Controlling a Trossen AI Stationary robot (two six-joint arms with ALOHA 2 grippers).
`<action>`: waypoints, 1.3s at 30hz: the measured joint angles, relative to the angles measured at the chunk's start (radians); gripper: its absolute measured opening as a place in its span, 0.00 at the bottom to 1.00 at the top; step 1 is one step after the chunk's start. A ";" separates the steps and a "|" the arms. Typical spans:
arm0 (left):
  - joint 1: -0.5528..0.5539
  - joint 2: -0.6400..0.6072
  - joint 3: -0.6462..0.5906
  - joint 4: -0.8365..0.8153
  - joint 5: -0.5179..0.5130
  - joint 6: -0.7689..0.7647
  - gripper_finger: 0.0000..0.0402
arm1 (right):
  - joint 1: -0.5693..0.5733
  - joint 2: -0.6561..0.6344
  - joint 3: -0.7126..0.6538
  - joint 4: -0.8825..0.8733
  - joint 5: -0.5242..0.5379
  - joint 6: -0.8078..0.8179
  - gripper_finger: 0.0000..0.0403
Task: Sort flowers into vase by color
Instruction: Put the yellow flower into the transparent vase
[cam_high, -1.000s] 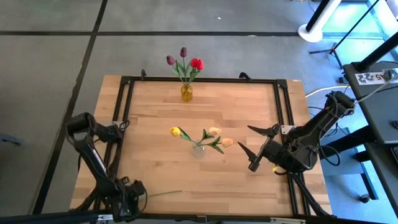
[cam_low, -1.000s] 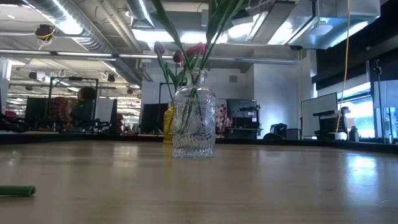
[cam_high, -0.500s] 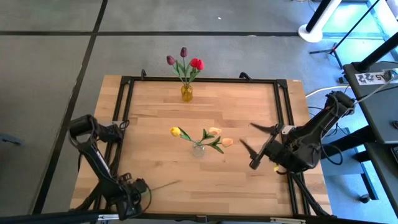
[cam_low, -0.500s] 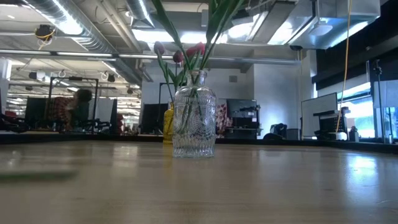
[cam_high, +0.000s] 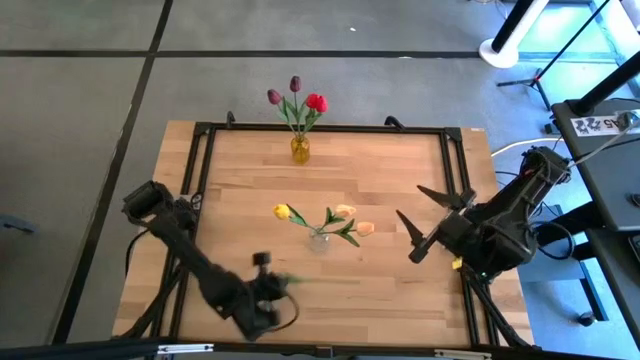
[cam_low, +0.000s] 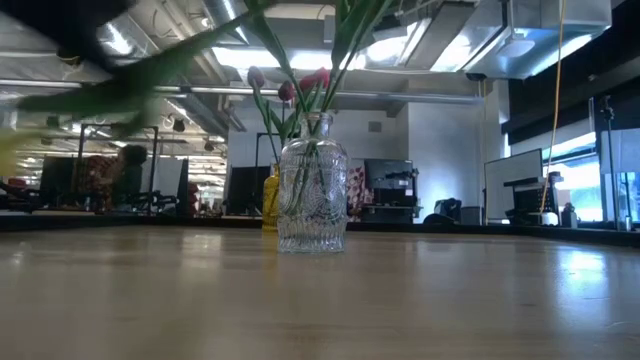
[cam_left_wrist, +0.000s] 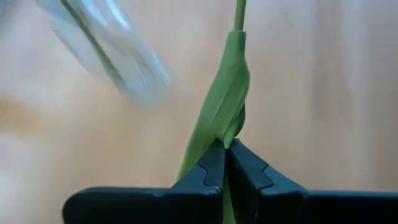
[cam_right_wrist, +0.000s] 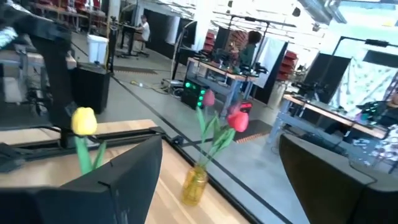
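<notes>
Lifted off the table, left jaws clamp a stem near the clear vase; right jaws gape

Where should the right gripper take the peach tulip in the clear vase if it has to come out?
Probably on the stem just below the head. The peach tulip leans out of the clear vase toward the right gripper, which is open on that side. Come from the right, jaws across the stem, clear of the neighbouring tulips.

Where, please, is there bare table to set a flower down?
Bare wood lies between the amber vase and clear vase, and along the table front right. The middle is crowded; the left pincer carries a stem nearby.
</notes>
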 joint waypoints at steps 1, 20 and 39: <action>0.021 0.000 0.021 0.006 -0.066 0.064 0.01 | 0.000 0.004 0.000 -0.002 -0.008 0.018 0.80; 0.209 -0.002 0.119 0.678 0.076 1.094 0.00 | 0.009 0.040 -0.002 -0.519 -0.483 1.097 0.80; 0.223 -0.003 0.119 0.680 0.149 1.778 0.00 | -0.134 0.265 -0.002 -0.456 -1.145 1.821 0.80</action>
